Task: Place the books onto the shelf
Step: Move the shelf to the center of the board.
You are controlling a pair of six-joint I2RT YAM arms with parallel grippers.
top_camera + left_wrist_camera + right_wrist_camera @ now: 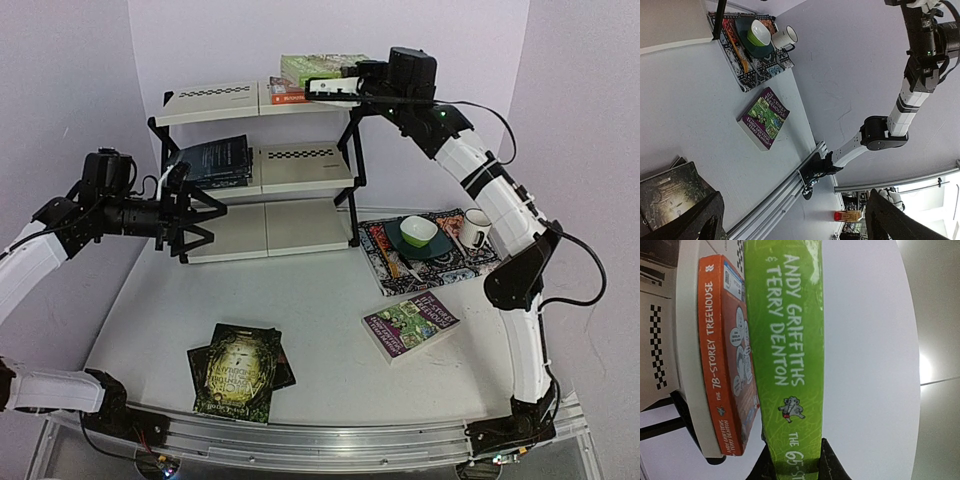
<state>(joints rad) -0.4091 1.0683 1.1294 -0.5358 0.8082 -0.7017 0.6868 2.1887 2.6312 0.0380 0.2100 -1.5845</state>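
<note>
Nearest the arm bases, two dark books [240,370] lie overlapped on the table [320,300], close to its front edge. To their right and a little farther back, a purple book [411,324] lies flat and alone, cover up. Behind it is the mat [385,255], carrying a green bowl [418,231] and a white mug [475,228].

The left gripper [192,222] hovers at the shelf's [300,228] lower left corner. Its fingers [690,220] are spread wide with nothing between them. No book is near them.

On the shelf's middle tier, at the left end, dark blue books [213,160] lie stacked. On the top tier, toward the right, an orange book [727,365] lies flat on the panel. A green book [785,340] sits over it, spine outward.

The right gripper [796,465] reaches to that top tier. Its fingers [832,462] are narrow and pinch the green book at one end of the spine, one finger on each cover. Whether the book's weight rests on the orange one cannot be told.
</note>
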